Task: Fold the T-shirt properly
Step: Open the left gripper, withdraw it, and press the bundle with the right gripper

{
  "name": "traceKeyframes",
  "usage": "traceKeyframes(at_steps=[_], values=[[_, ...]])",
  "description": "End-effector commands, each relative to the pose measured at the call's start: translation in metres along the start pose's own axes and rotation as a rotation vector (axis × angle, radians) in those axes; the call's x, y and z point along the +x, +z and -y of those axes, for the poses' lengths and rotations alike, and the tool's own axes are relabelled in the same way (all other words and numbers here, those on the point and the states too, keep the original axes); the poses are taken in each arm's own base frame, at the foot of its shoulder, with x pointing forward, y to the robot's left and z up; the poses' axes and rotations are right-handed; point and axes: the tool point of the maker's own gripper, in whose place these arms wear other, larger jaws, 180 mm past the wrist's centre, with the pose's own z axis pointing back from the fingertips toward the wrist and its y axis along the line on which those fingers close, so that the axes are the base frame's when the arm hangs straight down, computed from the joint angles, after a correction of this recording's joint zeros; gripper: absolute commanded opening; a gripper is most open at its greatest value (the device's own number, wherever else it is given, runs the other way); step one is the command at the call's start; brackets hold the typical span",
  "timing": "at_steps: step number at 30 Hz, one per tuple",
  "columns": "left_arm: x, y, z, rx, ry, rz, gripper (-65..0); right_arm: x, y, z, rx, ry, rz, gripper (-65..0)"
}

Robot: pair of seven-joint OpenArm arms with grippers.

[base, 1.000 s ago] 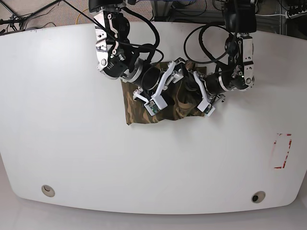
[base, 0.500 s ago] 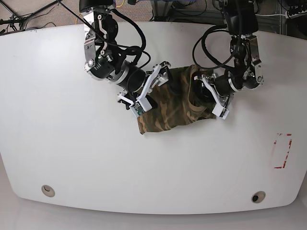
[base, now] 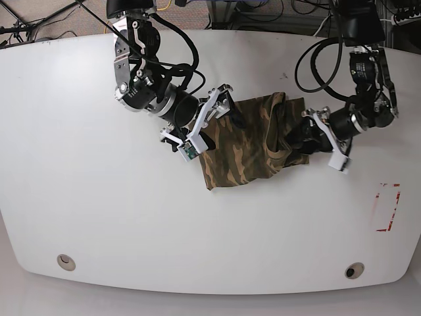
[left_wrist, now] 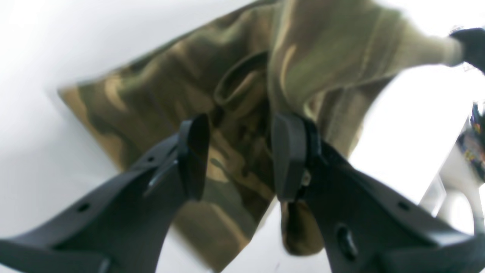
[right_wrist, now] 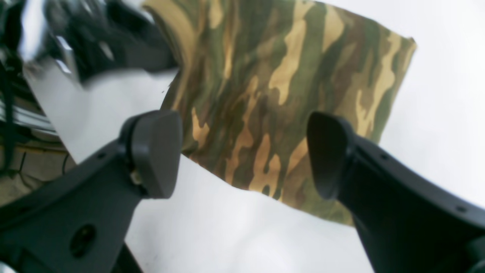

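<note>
The left tool (left_wrist: 238, 155) stood with its jaws partly apart, camouflage cloth showing between and behind the pads; whether any fabric was still pinched could not be told from the wrist view. The right tool (right_wrist: 242, 151) hung wide open and empty well above the flat edge of the T-shirt (base: 253, 141), nothing between its pads.

The T-shirt lay as a folded bundle on the white tabletop (base: 99, 217), between the two arms, its right-tool side flat and square-cornered, its left-tool side bunched into a raised ridge where the collar and loose layers gathered.

The risk appeared to sit at that ridge. Should the left tool pull back with a layer snagged on a pad, the cloth would likely drag with it and undo the fold, or tug the whole bundle toward that side of the tabletop. The open right tool, well above the flat edge, might also catch the top layer if it dropped and swept sideways. Farther off, at the tabletop's edge, a red marked rectangle (base: 387, 207) lay well apart from the shirt.
</note>
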Motion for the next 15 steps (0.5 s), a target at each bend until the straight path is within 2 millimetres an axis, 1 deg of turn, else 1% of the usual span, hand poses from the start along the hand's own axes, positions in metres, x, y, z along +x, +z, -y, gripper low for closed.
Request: traceKeyframes(at_steps=[1,2,4,8,9,10,13,14,15], values=[[0.03,0.032,-0.024,0.074,-0.056,0.061,-39.2,0.016,-0.006,-0.001,0.022,0.008,0.047,-17.1],[0.034,0.045,-0.035,0.109,-0.058,0.072,-39.2,0.015,-0.009,-0.002,0.032,0.01,0.039,-17.4],[0.036,0.068,-0.052,0.17,-0.054,0.084,-39.2,0.014,-0.014,-0.009,0.054,0.019,0.032,-19.2],[0.045,0.14,-0.102,0.363,-0.034,0.132,-39.2,0.018,-0.023,-0.033,0.12,0.048,0.052,-26.5],[0.045,0.153,-0.111,0.4,-0.02,0.141,-39.2,0.02,-0.025,-0.033,0.125,0.054,0.059,-27.6],[0.045,0.174,-0.127,0.459,0.002,0.154,-39.2,0.024,-0.028,-0.032,0.127,0.059,0.063,-29.3],[0.039,0.21,-0.154,0.569,0.043,0.147,-39.2,0.022,-0.037,-0.027,0.128,0.051,0.046,-30.4],[0.038,0.217,-0.158,0.588,0.047,0.144,-39.2,0.02,-0.038,-0.026,0.128,0.05,0.041,-30.4],[0.039,0.236,-0.167,0.639,0.046,0.136,-39.2,0.018,-0.043,-0.03,0.142,0.048,0.032,-30.6]])
